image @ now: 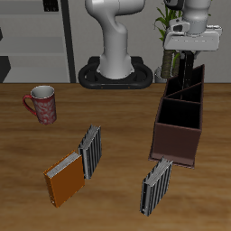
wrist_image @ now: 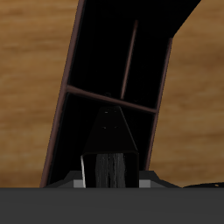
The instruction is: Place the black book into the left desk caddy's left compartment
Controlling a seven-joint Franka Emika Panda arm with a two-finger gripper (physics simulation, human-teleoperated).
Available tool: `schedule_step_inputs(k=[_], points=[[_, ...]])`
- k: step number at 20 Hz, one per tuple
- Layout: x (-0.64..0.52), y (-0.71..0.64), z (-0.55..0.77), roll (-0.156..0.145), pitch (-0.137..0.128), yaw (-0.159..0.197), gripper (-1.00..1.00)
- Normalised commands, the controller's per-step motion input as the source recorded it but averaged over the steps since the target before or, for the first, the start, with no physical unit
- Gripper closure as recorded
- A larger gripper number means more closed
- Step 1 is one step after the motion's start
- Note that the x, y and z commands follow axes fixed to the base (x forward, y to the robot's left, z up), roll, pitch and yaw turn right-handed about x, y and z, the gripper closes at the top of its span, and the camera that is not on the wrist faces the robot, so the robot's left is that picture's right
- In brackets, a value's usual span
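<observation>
The black book [wrist_image: 109, 144] hangs upright over the desk caddy [image: 180, 113], its thin dark edge just above the far compartment. The caddy, a long reddish-brown open box with dividers, lies at three o'clock on the tabletop.

Table: brown wood-grain tabletop [image: 117, 126], also seen from my wrist [wrist_image: 26, 96].
Caddy: long dark reddish-brown open-topped box with inner dividers [image: 178, 143], resting on the table below my arm.
Mug: pink patterned mug [image: 42, 104], well apart from the caddy.
Books: orange hardcover [image: 65, 180] near the front edge, touching one grey-striped book [image: 90, 150]; another grey-striped book [image: 156, 186] just before the caddy's front end.
</observation>
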Motion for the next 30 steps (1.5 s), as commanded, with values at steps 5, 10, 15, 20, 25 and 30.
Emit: schedule_step_inputs(k=[5,10,15,20,25,30], points=[[0.17,-0.04,-0.16,-0.025,0.047,-0.032,1.0],[0.01,0.08,-0.26,0.013,0.055,-0.002,1.0],[-0.05,0.14,-0.3,0.038,0.058,0.027,1.0],[0.04,0.06,-0.22,0.013,0.046,0.029,1.0],[0.19,0.02,-0.3,0.012,0.13,0.006,-1.0],[-0.01,-0.04,-0.04,0.05,0.012,-0.023,-1.0]])
